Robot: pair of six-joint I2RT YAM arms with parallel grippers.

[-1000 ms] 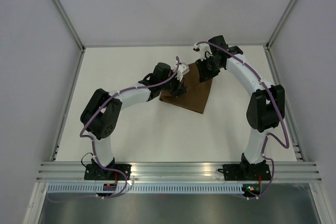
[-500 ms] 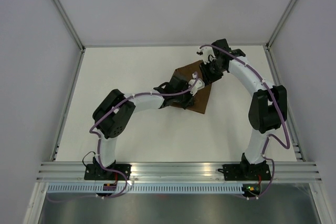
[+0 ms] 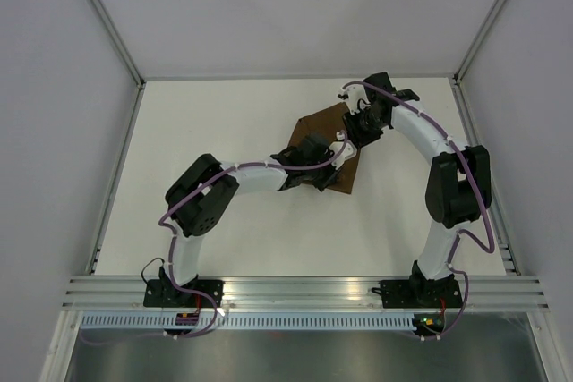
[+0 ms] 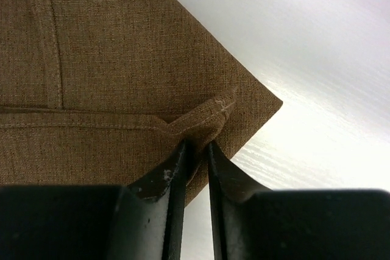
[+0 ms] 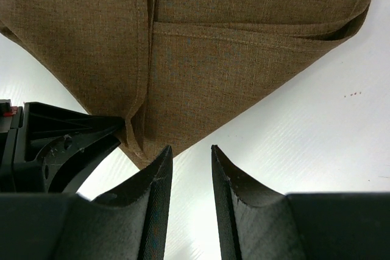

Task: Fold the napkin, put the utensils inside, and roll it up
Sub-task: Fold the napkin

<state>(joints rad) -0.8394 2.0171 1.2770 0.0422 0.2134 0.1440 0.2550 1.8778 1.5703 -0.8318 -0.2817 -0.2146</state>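
Left gripper [image 4: 196, 146] sat narrow round the napkin [image 4: 109, 47] corner, grip unclear; right gripper [image 5: 190, 148] hung open, empty. You needed corners matched first.

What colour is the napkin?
Plain brown; the napkin shows best in the left wrist view.

The napkin [image 4: 122, 47] is matt, coarse-woven brown cloth with stitched hems. The table [image 4: 317, 59] is smooth, white and faintly glossy.
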